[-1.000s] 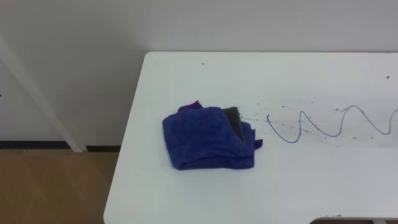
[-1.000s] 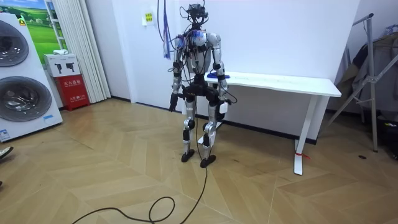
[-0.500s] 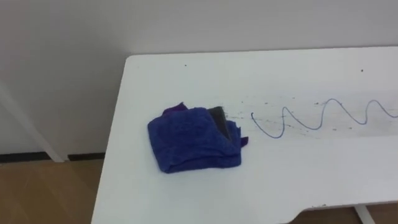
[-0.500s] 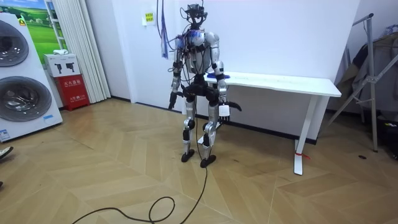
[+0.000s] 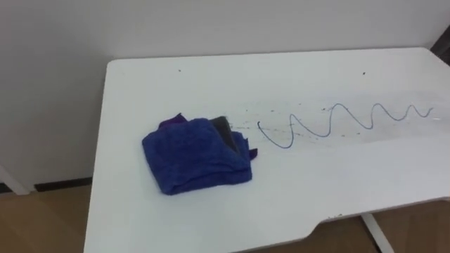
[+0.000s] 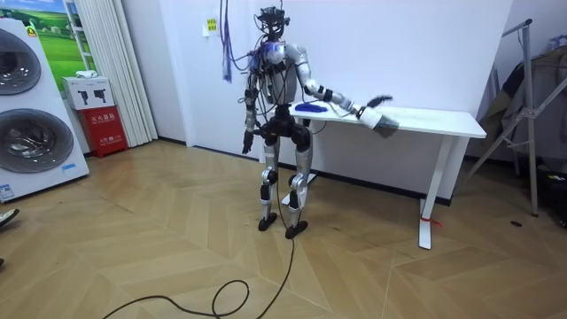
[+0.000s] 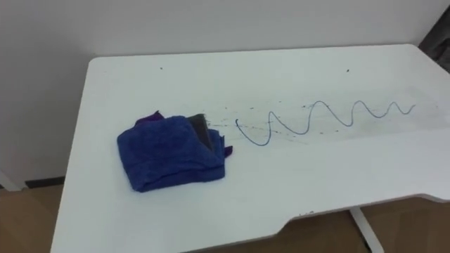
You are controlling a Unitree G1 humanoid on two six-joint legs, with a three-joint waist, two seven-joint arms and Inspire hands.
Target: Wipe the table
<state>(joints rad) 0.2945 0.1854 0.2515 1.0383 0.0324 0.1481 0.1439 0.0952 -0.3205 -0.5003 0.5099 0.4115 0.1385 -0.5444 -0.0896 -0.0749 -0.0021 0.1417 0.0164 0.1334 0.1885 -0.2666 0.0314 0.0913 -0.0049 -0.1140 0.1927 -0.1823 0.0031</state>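
A crumpled blue cloth (image 5: 197,154) with a dark grey piece tucked in it lies near the left end of the white table (image 5: 316,197). Just right of it a wavy blue pen line (image 5: 330,121) with small dark specks runs along the tabletop. In the room view I stand at the table's left end, beside the cloth (image 6: 310,107). My right arm reaches out to the room view's right, and the right hand (image 6: 376,118) hangs by the table's front edge with fingers spread, far from the cloth. My left hand (image 6: 245,146) hangs by my hip.
A white wall runs behind the table. The table's leg (image 6: 436,190) stands at its far end. Washing machines (image 6: 31,106) and a red box (image 6: 102,128) stand at the room view's left, a metal rack (image 6: 532,106) at its right.
My right arm has swung up from beside my hip and out along the table's front. The eye view has shifted right, so the cloth and the pen line sit further left.
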